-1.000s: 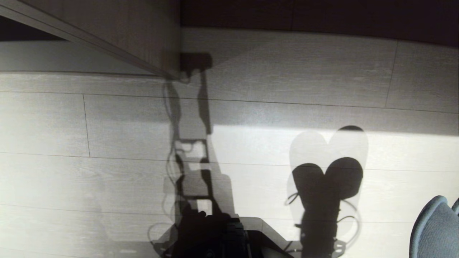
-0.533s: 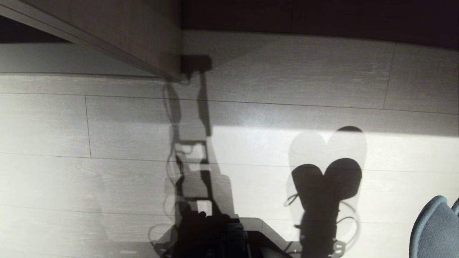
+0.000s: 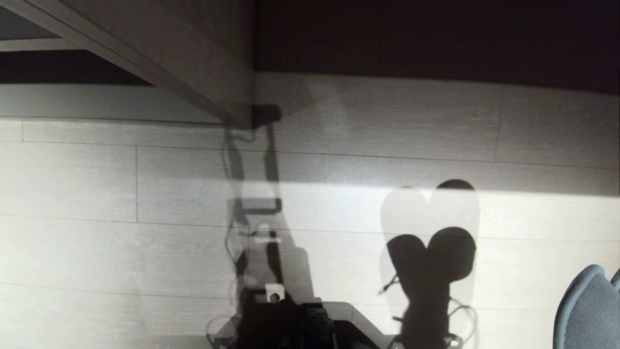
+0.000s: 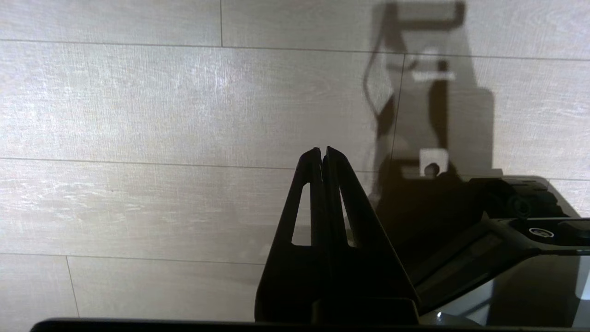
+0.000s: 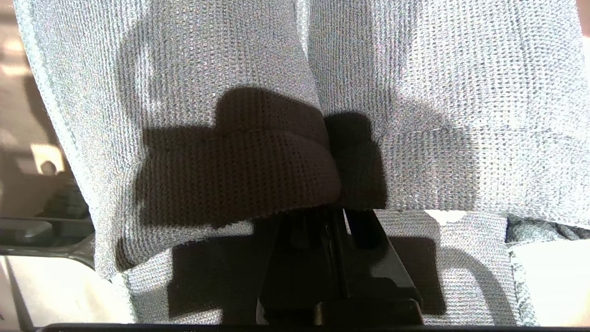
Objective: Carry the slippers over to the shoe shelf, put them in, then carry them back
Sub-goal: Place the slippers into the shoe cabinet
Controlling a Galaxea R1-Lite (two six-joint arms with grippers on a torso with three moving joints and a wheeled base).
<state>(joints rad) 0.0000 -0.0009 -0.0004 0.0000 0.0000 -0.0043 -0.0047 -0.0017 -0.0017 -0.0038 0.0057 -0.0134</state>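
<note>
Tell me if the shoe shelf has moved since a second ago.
No. The shoe shelf sits lower in the head view, but the floor seams shifted with it: the camera moved.

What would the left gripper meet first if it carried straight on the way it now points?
Probably the pale plank floor. The shut left gripper points at it with nothing in between, though depth is unclear.

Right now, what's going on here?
The right gripper is shut on the slippers, which hang in front of it. The left gripper is shut and empty above the floor. The shelf stands ahead to the left, and the slippers are not in it.
</note>
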